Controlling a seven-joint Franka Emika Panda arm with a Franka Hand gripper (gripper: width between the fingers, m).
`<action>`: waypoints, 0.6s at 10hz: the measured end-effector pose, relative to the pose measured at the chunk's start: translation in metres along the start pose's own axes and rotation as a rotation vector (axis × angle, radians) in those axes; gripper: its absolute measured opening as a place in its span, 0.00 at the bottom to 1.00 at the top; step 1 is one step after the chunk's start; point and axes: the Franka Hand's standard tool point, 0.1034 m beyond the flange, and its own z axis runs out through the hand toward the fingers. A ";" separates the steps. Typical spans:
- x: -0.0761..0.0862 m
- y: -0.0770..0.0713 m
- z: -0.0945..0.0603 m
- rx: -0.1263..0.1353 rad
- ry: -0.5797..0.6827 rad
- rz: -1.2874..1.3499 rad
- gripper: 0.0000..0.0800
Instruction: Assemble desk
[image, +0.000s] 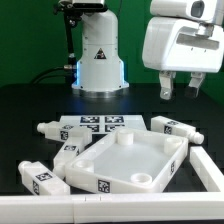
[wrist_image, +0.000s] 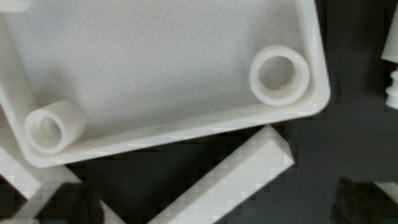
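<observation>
The two-finger gripper (image: 180, 87) is held wide open and empty, raised well above the black worktop (image: 30, 100), on the exterior view's right. Nearest beneath it, a white blocky tagged leg (image: 176, 127) is laid flat, just beside the white plastic square tray-like tabletop (image: 125, 160), which is set rim-up near the worktop's front edge. Two round corner sockets are shown clearly in the wrist view. Taking a leg is judged to be the step in hand. The jaws should be squared across the leg's narrow sides and lowered straight, so that it is not nudged against the tabletop.
</observation>
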 end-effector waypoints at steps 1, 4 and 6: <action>-0.016 0.007 0.007 0.016 -0.013 0.035 0.81; -0.027 0.018 0.011 0.049 -0.008 -0.003 0.81; -0.028 0.018 0.012 0.050 -0.010 -0.005 0.81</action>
